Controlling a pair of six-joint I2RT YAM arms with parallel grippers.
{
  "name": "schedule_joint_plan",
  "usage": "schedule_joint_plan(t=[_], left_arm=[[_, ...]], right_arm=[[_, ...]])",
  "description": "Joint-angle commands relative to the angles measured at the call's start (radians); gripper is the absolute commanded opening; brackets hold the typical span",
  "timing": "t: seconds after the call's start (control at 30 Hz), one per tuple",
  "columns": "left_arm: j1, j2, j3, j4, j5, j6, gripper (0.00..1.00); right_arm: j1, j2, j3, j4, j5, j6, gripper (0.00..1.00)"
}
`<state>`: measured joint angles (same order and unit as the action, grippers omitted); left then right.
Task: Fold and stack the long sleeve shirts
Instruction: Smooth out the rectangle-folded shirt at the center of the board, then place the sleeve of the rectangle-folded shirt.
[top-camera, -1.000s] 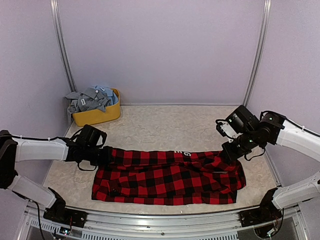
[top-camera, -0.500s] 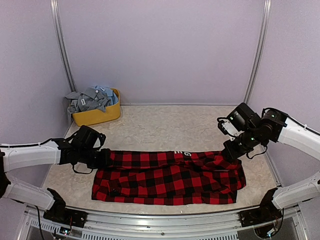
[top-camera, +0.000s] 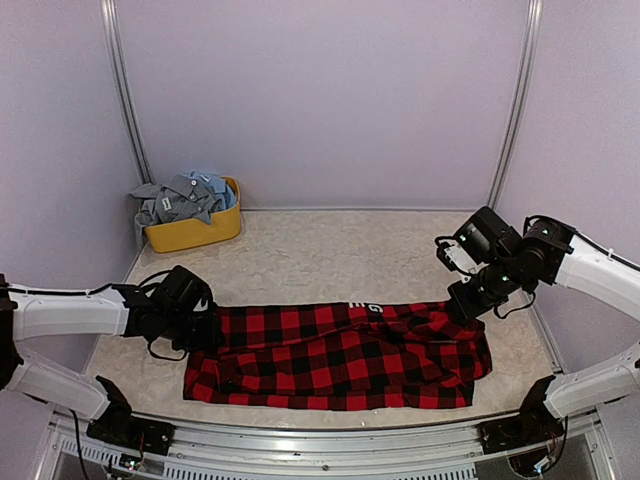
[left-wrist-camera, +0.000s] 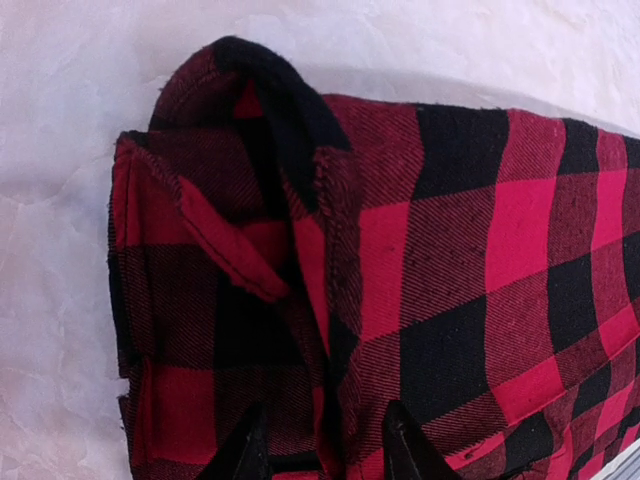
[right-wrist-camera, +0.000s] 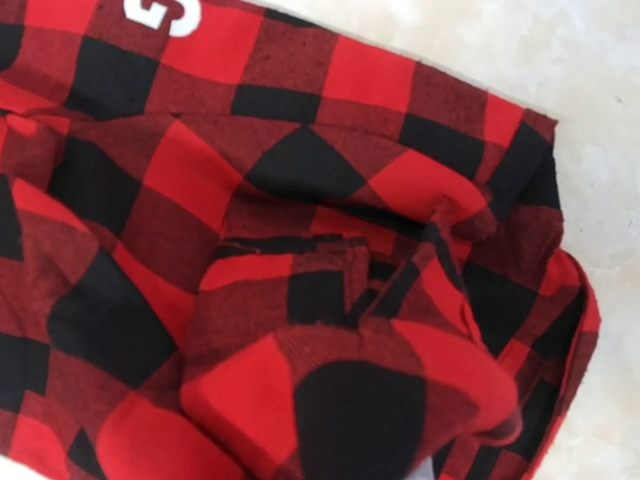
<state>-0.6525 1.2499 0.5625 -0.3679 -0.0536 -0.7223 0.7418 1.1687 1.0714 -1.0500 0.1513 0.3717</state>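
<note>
The walls (top-camera: 320, 100) are plain pale purple. Two shiny metal poles (top-camera: 122, 90) stand in the back corners. The table top (top-camera: 330, 255) is pale and speckled, maybe stone. A silver rail (top-camera: 320, 440) runs along its near edge. The light is soft.

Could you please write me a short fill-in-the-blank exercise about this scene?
The flannel shirt is checked in red and ____.
The grey and blue shirts lie in a ____ tub.
The tub stands at the table's far ____ corner.
The right end effector sits at the flannel shirt's ____ end.
Missing words: black; yellow; left; right.
</note>
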Motion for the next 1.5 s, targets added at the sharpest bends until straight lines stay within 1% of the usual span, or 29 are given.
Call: schedule_joint_plan(t=[0.0, 0.13, 0.23, 0.33, 0.4, 0.53, 0.57, 0.6, 0.73, 0.8, 0.83, 0.9, 0.97, 1.07, 1.13, 1.2, 1.3, 1.47], left_arm=[[-0.021, -0.020, 0.060, -0.004, -0.069, 0.010, 0.39], [-0.057, -0.026, 0.107, 0.039, -0.071, 0.038, 0.48], [-0.064, 0.001, 0.111, 0.118, -0.007, 0.063, 0.53], [-0.067, 0.072, 0.123, 0.172, 0.021, 0.084, 0.55], [-0.074, 0.121, 0.148, 0.179, 0.010, 0.101, 0.56], [-0.101, 0.191, 0.203, 0.191, -0.012, 0.119, 0.57], [-0.108, 0.207, 0.216, 0.193, -0.018, 0.121, 0.57], [-0.114, 0.216, 0.228, 0.193, -0.023, 0.121, 0.57], [-0.134, 0.249, 0.271, 0.192, -0.073, 0.124, 0.58], [-0.138, 0.260, 0.295, 0.184, -0.089, 0.131, 0.59], [-0.140, 0.263, 0.306, 0.179, -0.098, 0.136, 0.60], [-0.143, 0.268, 0.322, 0.165, -0.120, 0.143, 0.63], [-0.146, 0.262, 0.326, 0.158, -0.151, 0.145, 0.67], [-0.148, 0.246, 0.316, 0.160, -0.176, 0.141, 0.74], [-0.148, 0.233, 0.309, 0.163, -0.180, 0.138, 0.77], [-0.149, 0.226, 0.304, 0.166, -0.179, 0.139, 0.78], [-0.150, 0.226, 0.294, 0.174, -0.176, 0.139, 0.79], [-0.151, 0.242, 0.291, 0.187, -0.162, 0.143, 0.79]], right_arm=[[0.005, 0.013, 0.017, 0.006, 0.001, -0.002, 0.00], [0.004, 0.028, -0.015, 0.050, -0.016, -0.008, 0.00], [0.005, 0.048, -0.030, 0.088, -0.036, -0.016, 0.00], [0.006, 0.075, -0.040, 0.124, -0.084, -0.020, 0.00], [0.012, 0.083, -0.054, 0.150, -0.121, -0.020, 0.00], [0.027, 0.081, -0.100, 0.127, -0.150, 0.010, 0.00], [0.031, 0.071, -0.115, 0.125, -0.183, 0.023, 0.01], [0.034, 0.060, -0.129, 0.125, -0.203, 0.035, 0.04], [0.045, 0.022, -0.148, 0.126, -0.244, 0.073, 0.25], [0.045, 0.019, -0.127, 0.113, -0.198, 0.078, 0.47], [0.044, 0.019, -0.109, 0.106, -0.179, 0.081, 0.54], [0.045, 0.025, -0.073, 0.103, -0.112, 0.091, 0.66], [0.044, 0.040, -0.040, 0.100, -0.058, 0.099, 0.74], [0.028, 0.094, -0.019, 0.085, 0.030, 0.110, 0.80], [0.026, 0.133, 0.003, 0.050, 0.111, 0.128, 0.82], [0.026, 0.152, 0.011, 0.034, 0.146, 0.140, 0.83], [0.014, 0.157, -0.012, 0.062, 0.117, 0.120, 0.83], [-0.007, 0.182, -0.077, 0.109, 0.062, 0.101, 0.79]])
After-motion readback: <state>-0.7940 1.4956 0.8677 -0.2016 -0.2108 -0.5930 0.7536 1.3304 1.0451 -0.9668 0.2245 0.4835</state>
